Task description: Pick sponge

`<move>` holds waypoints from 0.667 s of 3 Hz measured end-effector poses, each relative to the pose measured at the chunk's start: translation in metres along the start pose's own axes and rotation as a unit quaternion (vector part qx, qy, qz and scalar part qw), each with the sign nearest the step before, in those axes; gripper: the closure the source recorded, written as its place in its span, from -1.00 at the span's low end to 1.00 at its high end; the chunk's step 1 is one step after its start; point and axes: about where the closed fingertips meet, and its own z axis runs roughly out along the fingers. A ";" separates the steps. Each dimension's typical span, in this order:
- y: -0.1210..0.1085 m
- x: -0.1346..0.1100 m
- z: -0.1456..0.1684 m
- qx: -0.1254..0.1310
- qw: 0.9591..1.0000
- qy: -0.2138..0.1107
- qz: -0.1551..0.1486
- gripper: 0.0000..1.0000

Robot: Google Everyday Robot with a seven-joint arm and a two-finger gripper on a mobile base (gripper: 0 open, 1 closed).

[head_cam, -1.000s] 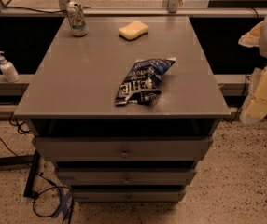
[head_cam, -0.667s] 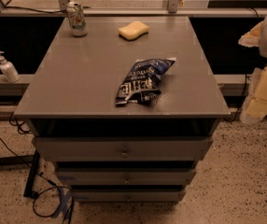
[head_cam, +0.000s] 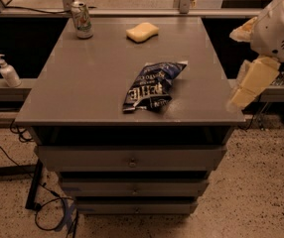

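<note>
While the sponge (head_cam: 142,32) lies near the far edge of the worktop (head_cam: 82,83), right of the soda can (head_cam: 82,19), your end effector (head_cam: 244,90) hangs beyond the right edge, well apart; grip state: open.

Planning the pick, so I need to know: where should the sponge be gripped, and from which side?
Probably across its short width at the middle, coming from above. The sponge lies flat near the table's far edge, with the can standing apart on its left. The gripper hangs beyond the table's right edge.
</note>
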 end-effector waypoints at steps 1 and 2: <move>-0.041 -0.016 0.027 -0.012 0.998 -0.060 0.024 -1.00; -0.081 -0.038 0.053 -0.029 0.990 -0.126 0.057 -1.00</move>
